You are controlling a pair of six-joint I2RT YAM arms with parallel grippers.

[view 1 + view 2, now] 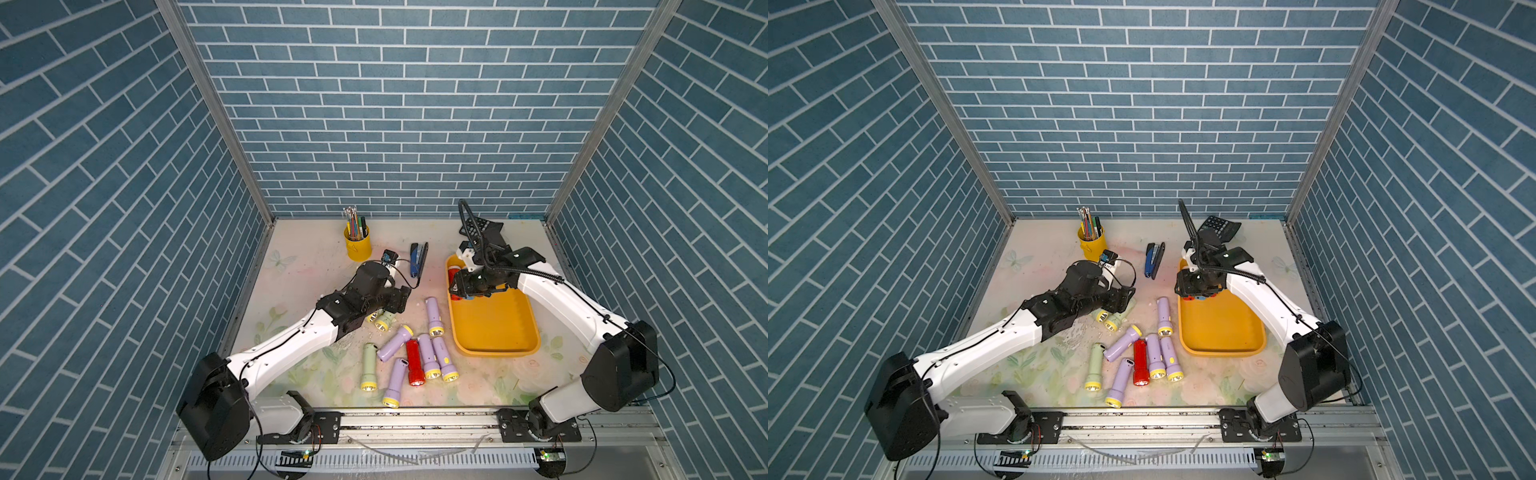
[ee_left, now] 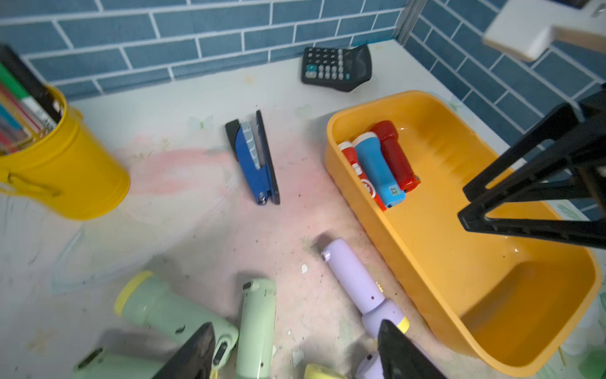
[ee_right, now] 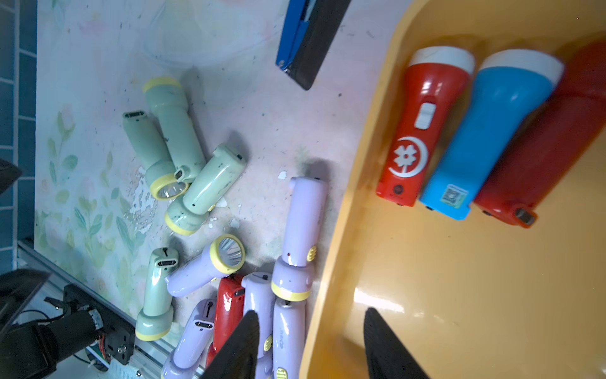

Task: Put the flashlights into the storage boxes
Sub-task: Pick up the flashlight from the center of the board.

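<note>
**Yellow pen cup** (image 1: 357,245): stood well left of the tray (image 1: 494,332), by the back wall. Not part of the task, so it is judged best left alone.

**Left gripper** (image 2: 295,344): held well above the table with jaws spread and nothing grasped, over three pale green flashlights (image 3: 177,154) piled left of the tray. It is presumably placed there for a pick.

**Blue stapler** (image 1: 417,259): laid near the tray's far left corner. It is counted as clutter.

**Loose flashlights** on the counter (image 1: 299,266), left of the tray: a fourth pale green flashlight (image 1: 369,365), a red flashlight (image 1: 414,361) and five lilac ones are listed, most of them touching. One lilac flashlight (image 1: 433,316) is laid just beside the tray's left wall.

**Tray**: three stored flashlights are packed side by side at its far end, a red one (image 3: 423,131), a blue one (image 3: 492,131) and a second red one (image 3: 551,137). The rest of the floor is bare, so room is kept for the remainder.

**Right gripper** (image 3: 311,328): held above the tray's left rim, jaws parted and empty. It is judged free for another flashlight.

**Calculator** (image 1: 1219,226): set beyond the tray's far end.
</note>
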